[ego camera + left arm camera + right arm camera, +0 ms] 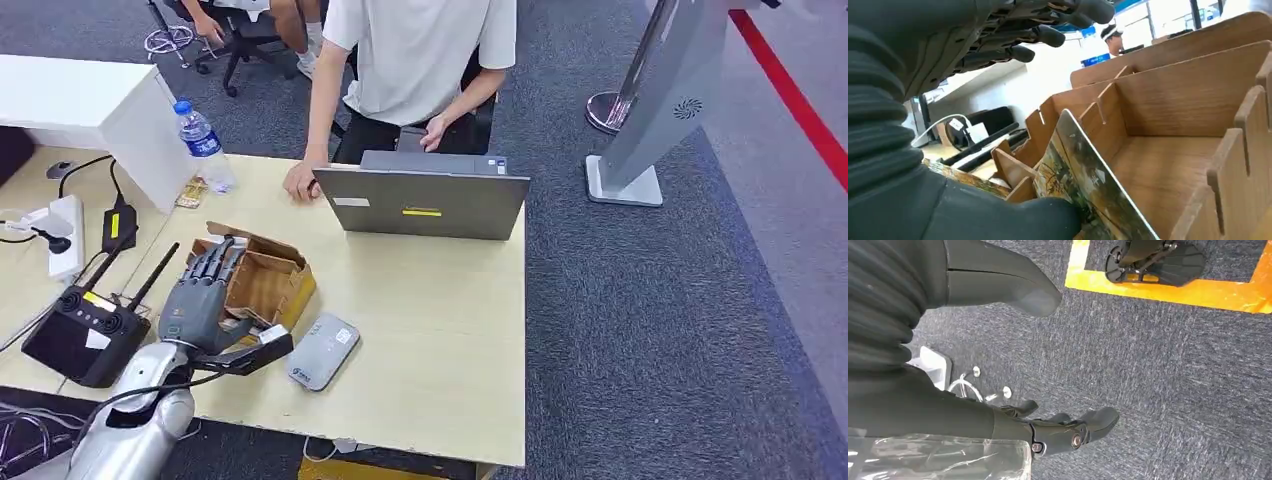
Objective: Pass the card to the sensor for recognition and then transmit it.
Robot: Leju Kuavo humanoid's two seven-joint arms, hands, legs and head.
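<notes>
A: Let's start with the big things. We have the tabletop in front of us, a person seated at its far side behind a laptop, and a bottle at the far left.

B: Then the wooden box at the near left, with slotted dividers. Our left hand hangs right over it, fingers stretched out toward the far side.

A: And the sensor?

B: We take the flat grey device just to the right of the box, near our edge, to be the sensor. A black controller lies to the left of the hand.

A: Now the card.

B: In the left wrist view the card stands on edge in a slot of the box, leaning, its long edge running along the divider. The thumb touches its lower corner, while the fingers are spread well above it. So we judge the hand is open, with no grip yet.

A: So the card lies just below the palm.

B: Yes, and the left hand is clearly the nearer one. Our right hand hangs over the carpet, fingers loosely apart, holding nothing.
</notes>
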